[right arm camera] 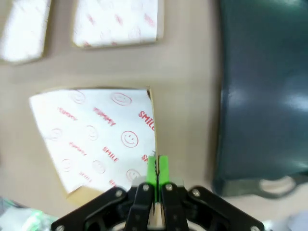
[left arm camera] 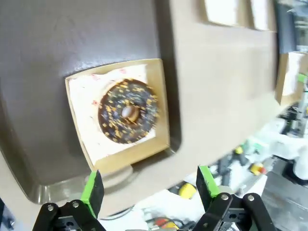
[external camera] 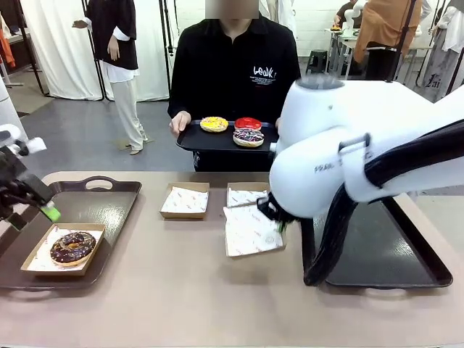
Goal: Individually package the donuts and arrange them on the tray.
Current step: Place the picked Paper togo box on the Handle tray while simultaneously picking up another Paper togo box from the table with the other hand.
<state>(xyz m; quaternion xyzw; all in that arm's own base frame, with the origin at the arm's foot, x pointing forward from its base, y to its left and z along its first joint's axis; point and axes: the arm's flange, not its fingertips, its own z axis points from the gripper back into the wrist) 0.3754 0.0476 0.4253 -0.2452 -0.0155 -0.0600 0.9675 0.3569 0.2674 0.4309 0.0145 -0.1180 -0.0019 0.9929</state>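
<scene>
- Right gripper: pads pressed together on the rim of the empty box; move it level, clear of the neighbouring boxes.
- Left gripper: spread, above the boxed chocolate donut on the left tray.
- The other donuts sit on the person's tray.

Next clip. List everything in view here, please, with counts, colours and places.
Beige table: one, across the foreground.
Dark trays: three; left tray and right tray on table, black tray held by person.
Ring donuts: four; chocolate-glazed donut boxed on left tray; yellow-iced donut, red-iced donut, sprinkled dark donut on black tray.
Shallow brown paper-lined cardboard boxes: four; donut's box, two empty boxes mid-table, near box askew.
Person's hands: two, gripping black tray.
Left claw: open, over left tray.
Right claw: shut on near box's edge.
</scene>
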